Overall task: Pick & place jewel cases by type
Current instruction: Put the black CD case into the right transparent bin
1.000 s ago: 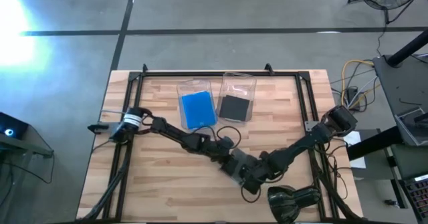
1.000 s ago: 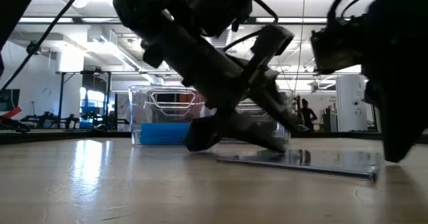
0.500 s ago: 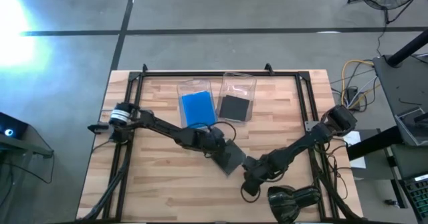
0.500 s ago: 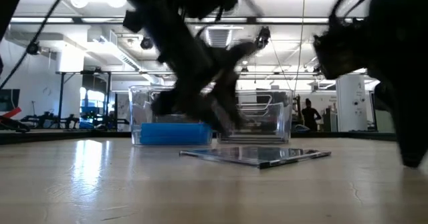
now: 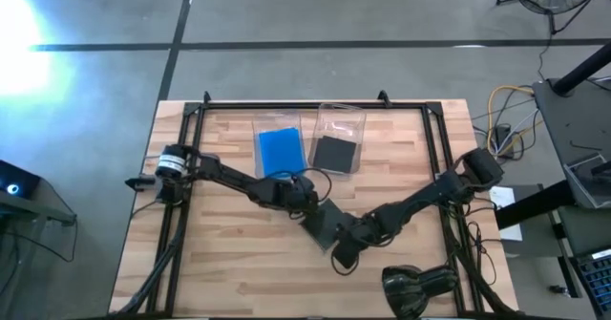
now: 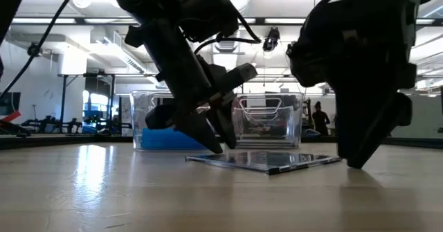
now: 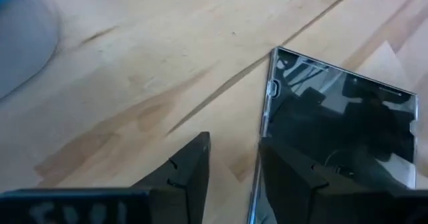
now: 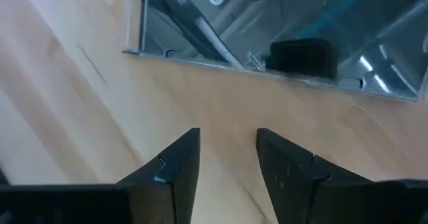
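Note:
A dark jewel case [image 5: 329, 226] lies flat on the wood near the table's middle; the low view shows it as a thin shiny slab [image 6: 263, 160]. My left gripper [image 5: 307, 203] stands at its far-left edge, pointing down, open a little. One of its fingers is over the case [image 7: 341, 130] and the other over bare wood. My right gripper [image 5: 342, 255] is open on the near side of the case, above bare wood just short of the case's edge [image 8: 267, 67]. A blue case [image 5: 280, 153] and a dark case [image 5: 334, 153] lie in two clear trays. My left gripper [image 7: 231, 144] comes from above, slanting, with one finger [image 7: 281, 164] over the case's edge [image 7: 266, 124] and the other beside it on the wood side. I cannot tell whether that finger touches the case, which lies flat on the table.
The two clear trays [image 6: 270, 121] stand side by side toward the far edge. A black rail frame [image 5: 191, 119] runs along the table's edges. A dark round object [image 5: 420, 287] sits at the near right edge. Bare wood shows at the near left [image 5: 210, 253].
The dark case has slid along the table away from the near edge and toward the left, and now lies flat. My left gripper moved the same way, toward the far left. My right gripper followed up to the case's near edge.

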Action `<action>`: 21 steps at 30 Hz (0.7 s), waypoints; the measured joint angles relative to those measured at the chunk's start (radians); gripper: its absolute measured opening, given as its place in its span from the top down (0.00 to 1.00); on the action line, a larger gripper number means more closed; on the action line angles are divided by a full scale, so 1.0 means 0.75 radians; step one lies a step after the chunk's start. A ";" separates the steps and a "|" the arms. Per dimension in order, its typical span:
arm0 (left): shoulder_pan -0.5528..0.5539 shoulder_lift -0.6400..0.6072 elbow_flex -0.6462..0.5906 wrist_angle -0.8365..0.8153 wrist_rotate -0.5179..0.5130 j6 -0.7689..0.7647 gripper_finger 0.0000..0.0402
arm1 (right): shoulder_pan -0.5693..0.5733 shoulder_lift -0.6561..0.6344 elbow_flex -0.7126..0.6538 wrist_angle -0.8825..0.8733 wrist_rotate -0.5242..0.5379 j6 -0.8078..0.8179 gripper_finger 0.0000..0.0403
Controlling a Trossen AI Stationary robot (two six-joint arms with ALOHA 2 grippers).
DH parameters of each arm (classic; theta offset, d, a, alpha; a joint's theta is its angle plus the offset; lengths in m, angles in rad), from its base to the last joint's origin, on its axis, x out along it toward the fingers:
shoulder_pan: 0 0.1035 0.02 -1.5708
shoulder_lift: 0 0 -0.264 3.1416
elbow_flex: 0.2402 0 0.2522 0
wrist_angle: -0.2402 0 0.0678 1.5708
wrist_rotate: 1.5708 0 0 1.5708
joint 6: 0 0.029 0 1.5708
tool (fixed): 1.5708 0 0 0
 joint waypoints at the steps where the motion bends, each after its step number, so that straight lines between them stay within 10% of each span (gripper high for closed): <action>1: -0.004 0.001 0.000 0.000 0.000 -0.003 0.71 | -0.008 0.007 0.002 0.001 -0.003 -0.013 0.64; 21: -0.025 0.005 -0.008 0.210 0.323 0.017 0.71 | -0.040 0.032 0.002 -0.002 -0.003 -0.235 0.64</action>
